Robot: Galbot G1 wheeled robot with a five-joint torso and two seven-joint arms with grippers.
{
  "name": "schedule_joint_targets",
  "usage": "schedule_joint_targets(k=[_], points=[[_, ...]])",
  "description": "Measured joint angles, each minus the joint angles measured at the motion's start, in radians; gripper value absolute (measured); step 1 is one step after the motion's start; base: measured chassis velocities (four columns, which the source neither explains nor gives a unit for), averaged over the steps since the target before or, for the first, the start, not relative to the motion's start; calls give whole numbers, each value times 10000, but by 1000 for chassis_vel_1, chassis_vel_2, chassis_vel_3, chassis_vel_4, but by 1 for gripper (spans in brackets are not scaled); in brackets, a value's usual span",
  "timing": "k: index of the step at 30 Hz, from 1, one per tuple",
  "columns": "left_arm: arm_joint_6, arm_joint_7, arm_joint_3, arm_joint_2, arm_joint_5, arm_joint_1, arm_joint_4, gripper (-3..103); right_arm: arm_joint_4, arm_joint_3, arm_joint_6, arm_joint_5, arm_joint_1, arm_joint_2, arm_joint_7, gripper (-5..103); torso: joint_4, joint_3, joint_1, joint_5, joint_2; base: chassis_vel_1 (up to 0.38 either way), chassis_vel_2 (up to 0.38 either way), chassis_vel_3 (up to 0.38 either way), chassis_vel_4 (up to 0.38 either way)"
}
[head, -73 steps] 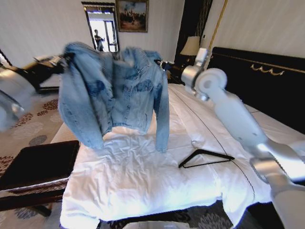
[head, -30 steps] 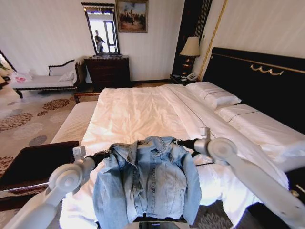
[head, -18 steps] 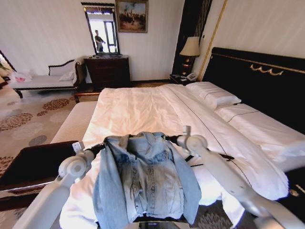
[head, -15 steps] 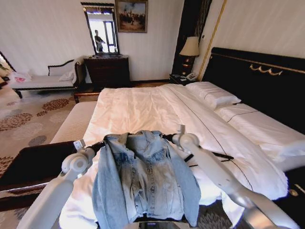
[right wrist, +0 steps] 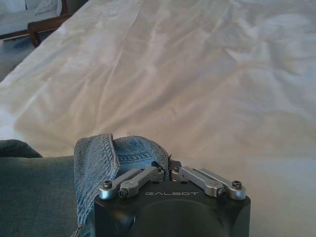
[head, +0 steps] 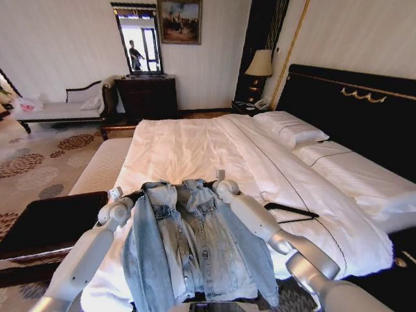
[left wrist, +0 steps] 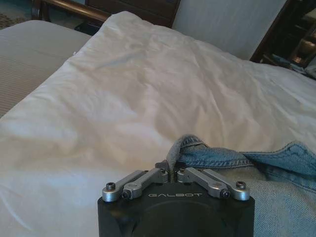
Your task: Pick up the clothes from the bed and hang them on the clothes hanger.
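Note:
The clothes, a light-blue denim jacket [head: 195, 247], lie spread between my two grippers on the foot of the bed [head: 188, 146]. My left gripper [head: 138, 193] is shut on one shoulder edge of the jacket [left wrist: 207, 157]. My right gripper [head: 209, 184] is shut on the other shoulder fold [right wrist: 116, 153]. Both arms reach forward from the bottom of the head view. The black clothes hanger [head: 292, 211] lies flat on the white sheet, to the right of my right arm.
A dark bench [head: 45, 221] stands at the bed's left foot. Pillows [head: 292, 130] and a black headboard [head: 351, 110] are on the right. A dresser [head: 148, 96], a white chaise [head: 58, 107] and a lamp [head: 260, 65] stand by the far wall.
The jacket was lowered from high over the bed to lie near the foot. My grippers have since drawn closer together and slightly forward, uncovering the hanger.

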Motion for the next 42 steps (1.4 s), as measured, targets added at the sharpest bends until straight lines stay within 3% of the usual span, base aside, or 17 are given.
schedule_joint_targets(k=[5,7,9,14,16,18,19,22,25,28,29,31,34,35,38,39,42], points=[[110,13,120,-88,213,-66,139,0,-288,11,72,-258,-82,87,-132,2,0,-2,-2,3,0,0,0,0,0],[339,12,101,-88,232,-27,103,9,-224,29,73,-261,-166,26,-273,-1,0,-2,-1,4,0,0,0,0,0],[393,12,58,-91,260,13,95,9,-151,29,72,-263,-211,-17,-340,4,0,-2,-1,3,0,0,0,0,0],[481,82,-319,-78,388,475,-44,36,298,29,99,-381,-456,-236,-511,25,1,-2,-1,4,0,0,0,0,0],[483,132,-349,-41,462,558,-63,36,354,23,117,-428,-479,-276,-520,30,2,-2,-2,3,0,0,0,0,0],[484,208,-414,12,586,664,-110,46,416,0,190,-545,-499,-331,-527,41,2,-2,-3,4,0,0,0,0,0],[484,208,-414,12,586,664,-110,46,416,0,190,-545,-499,-331,-527,41,2,-2,-3,4,0,0,0,0,0],[493,209,-472,103,656,662,-301,63,450,-35,412,-780,-475,-374,-528,52,-2,-2,-2,3,1,0,0,0,0],[414,273,-549,213,682,678,-441,68,458,-53,649,-1041,-423,-404,-563,63,-2,-2,-2,3,1,0,0,0,0],[179,392,-944,427,700,1007,-860,85,658,-52,1046,-1455,-385,-521,-576,79,1,-2,-1,2,0,0,0,0,0],[179,392,-944,427,700,1007,-860,85,658,-52,1046,-1455,-385,-521,-576,79,1,-2,-1,2,0,0,0,0,0],[29,434,-1371,607,716,1456,-1378,94,989,-23,1270,-1746,-415,-756,-585,85,4,-2,-1,2,1,0,0,0,0],[-13,458,-1631,686,719,1732,-1708,94,1229,22,1365,-1897,-485,-946,-594,90,3,-2,-2,3,0,0,0,0,0],[-100,536,-2367,759,718,2544,-2577,100,1976,246,1441,-1981,-819,-1527,-629,98,5,-3,-1,5,0,0,0,0,0],[-296,795,-3965,461,731,4519,-3961,100,3537,916,1487,-2053,-1814,-2809,-714,100,-13,-3,-2,1,2,0,0,0,0],[-296,795,-3965,461,731,4519,-3961,100,3537,916,1487,-2053,-1814,-2809,-714,100,-13,-3,-2,1,2,0,0,0,0],[-637,1174,-5347,-299,1284,6445,-5167,100,4984,1668,1612,-2417,-2964,-3440,-871,100,4,-4,-6,8,3,0,0,0,0]])
